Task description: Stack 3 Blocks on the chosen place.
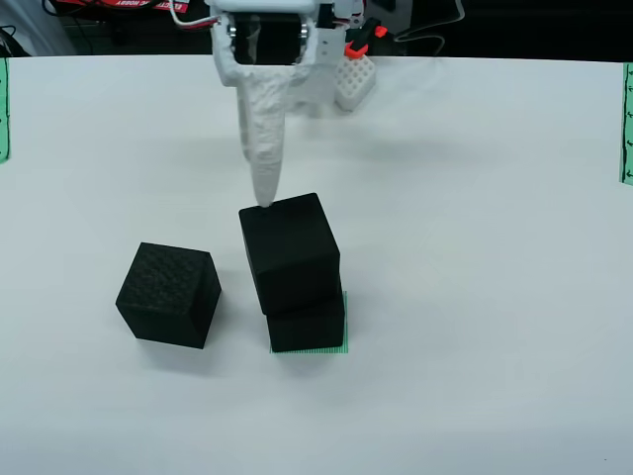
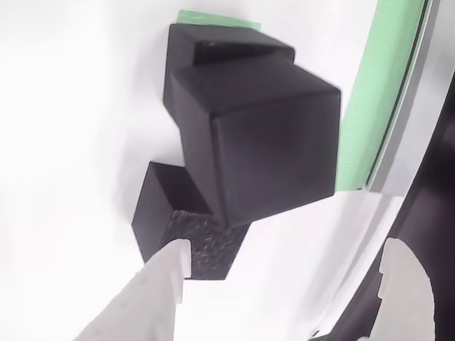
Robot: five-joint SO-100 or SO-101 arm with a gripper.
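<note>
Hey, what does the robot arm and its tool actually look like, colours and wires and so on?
The tool is matte white printed plastic with a rough, layered surface; its long finger tapers to a blunt tip. The wrist view shows two pale fingers, each with a small stepped notch near the tip. Above, a white housing holds a black motor, with red and orange parts and thin white cables behind it.

Two stacked black cubes, third beside

A white table carries narrow green strips at its side edges.
</note>
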